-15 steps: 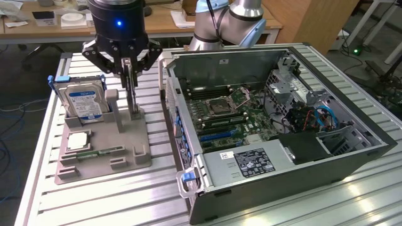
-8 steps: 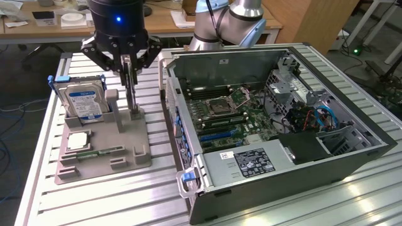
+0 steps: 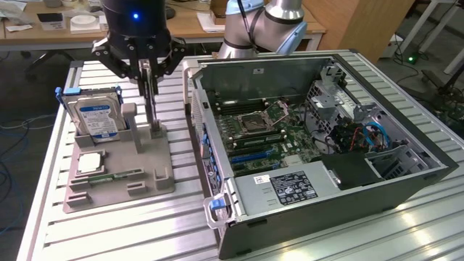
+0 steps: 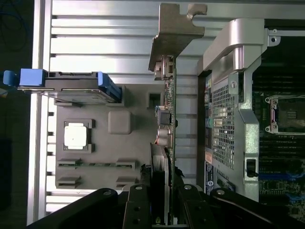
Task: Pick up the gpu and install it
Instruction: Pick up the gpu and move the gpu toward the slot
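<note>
The hand (image 3: 148, 70) is clamped on the top edge of the gpu (image 3: 151, 103), which hangs upright and edge-on. Its lower end meets a post on the grey holder (image 3: 145, 163); whether it sits in the slot or is just clear of it cannot be told. In the wrist view the fingers (image 4: 138, 205) pinch the card (image 4: 170, 109) from both sides, and its bracket (image 4: 177, 28) is at the far end. In the exterior view the holder lies on the desk (image 3: 145, 228) at nine o'clock from the open case (image 3: 406, 185). A hard drive (image 3: 98, 119) stands at the holder's eleven o'clock, and a cpu (image 3: 88, 162) lies at its nine o'clock.
</note>
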{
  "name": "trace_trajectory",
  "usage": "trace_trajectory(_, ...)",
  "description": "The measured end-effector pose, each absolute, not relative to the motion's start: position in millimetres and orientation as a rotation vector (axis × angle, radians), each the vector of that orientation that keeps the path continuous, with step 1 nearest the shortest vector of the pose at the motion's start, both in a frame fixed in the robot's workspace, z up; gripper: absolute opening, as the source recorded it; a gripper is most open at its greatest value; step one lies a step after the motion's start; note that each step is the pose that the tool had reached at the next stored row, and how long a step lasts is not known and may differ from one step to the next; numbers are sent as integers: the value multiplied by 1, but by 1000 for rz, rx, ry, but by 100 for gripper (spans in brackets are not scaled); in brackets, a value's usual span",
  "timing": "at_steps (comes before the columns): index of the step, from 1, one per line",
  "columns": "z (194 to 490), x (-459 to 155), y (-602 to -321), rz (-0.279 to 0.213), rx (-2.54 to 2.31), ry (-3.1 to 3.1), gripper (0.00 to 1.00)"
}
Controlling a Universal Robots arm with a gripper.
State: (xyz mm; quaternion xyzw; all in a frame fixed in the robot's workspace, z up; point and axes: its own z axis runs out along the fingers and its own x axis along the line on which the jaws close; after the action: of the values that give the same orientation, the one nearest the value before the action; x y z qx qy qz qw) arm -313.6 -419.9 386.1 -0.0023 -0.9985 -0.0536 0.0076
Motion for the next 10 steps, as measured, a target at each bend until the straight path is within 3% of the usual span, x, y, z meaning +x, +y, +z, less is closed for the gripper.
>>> trace_trajectory(10,394,-314,-420,-168,-7,-3122,27)
